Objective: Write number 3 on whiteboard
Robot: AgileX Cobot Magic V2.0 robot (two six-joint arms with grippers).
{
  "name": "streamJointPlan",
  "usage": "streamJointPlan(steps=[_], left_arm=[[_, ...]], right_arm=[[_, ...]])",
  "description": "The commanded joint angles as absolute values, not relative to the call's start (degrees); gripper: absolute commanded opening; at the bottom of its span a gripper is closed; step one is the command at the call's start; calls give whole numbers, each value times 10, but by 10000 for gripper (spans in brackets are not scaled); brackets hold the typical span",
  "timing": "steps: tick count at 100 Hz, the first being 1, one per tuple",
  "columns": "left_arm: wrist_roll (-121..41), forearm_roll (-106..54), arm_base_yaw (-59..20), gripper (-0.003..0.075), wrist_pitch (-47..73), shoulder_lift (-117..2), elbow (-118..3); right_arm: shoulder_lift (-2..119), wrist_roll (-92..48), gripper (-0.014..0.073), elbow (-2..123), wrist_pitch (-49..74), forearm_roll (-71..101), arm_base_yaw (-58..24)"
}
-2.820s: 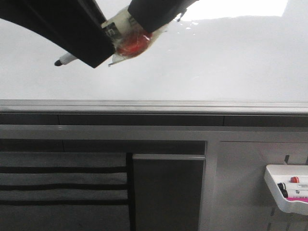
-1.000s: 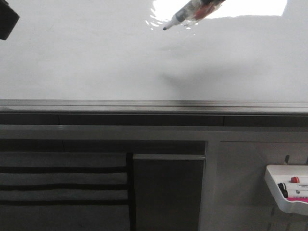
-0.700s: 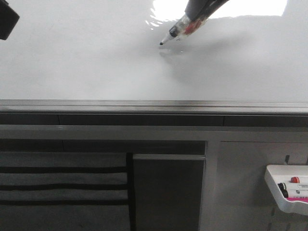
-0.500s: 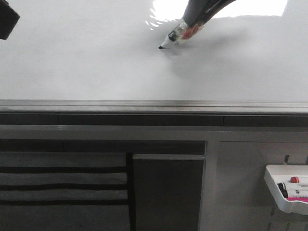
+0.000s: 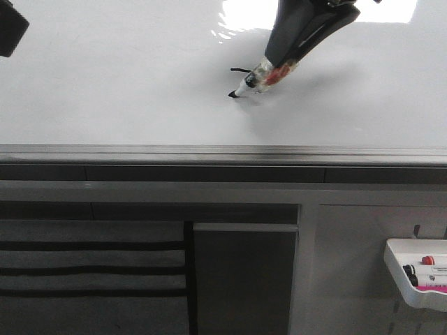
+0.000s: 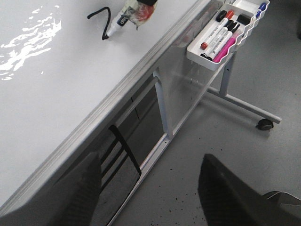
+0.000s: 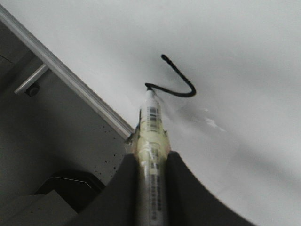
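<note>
Black ink of the number 3 point(image 7: 176, 80) hooks across the whiteboard point(image 5: 126, 91); right gripper point(image 7: 151, 162) clamps the marker point(image 7: 151, 127), tip touching; left gripper's point(image 6: 150, 188) fingers spread wide.

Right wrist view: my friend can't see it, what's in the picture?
A taped marker pen, clamped between the right gripper's dark fingers, touches its tip to the glossy white whiteboard, ending a hooked black line. The board's grey metal edge strip runs alongside.
</note>
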State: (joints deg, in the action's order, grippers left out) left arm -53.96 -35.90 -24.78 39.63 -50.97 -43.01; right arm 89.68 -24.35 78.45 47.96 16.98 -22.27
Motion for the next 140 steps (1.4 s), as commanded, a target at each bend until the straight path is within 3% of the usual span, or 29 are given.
streamJointPlan(steps=[1,28,50,75,104,140], left_arm=[[-535,-381,-247,420,368,-503,-446],[-535,-381,-247,420,368,-503,-446],[-535,-381,-247,420,368,-503,-446],[-535,-381,-247,420,368,-503,-446],[-535,-381,-247,420,368,-503,-446],[-603,-444,-247,420,364,-510,-448]], right_arm=[[861,-238,-12,781,475,140,-205],[895,-248,-12,768,366,165,-273],[835,-309,-12,776,489,213,-282],[701,-427,-12,668,495,254,-296],[651,-591,-12,627,550,254,-296],[651,-680,-12,627,480,260,-303]])
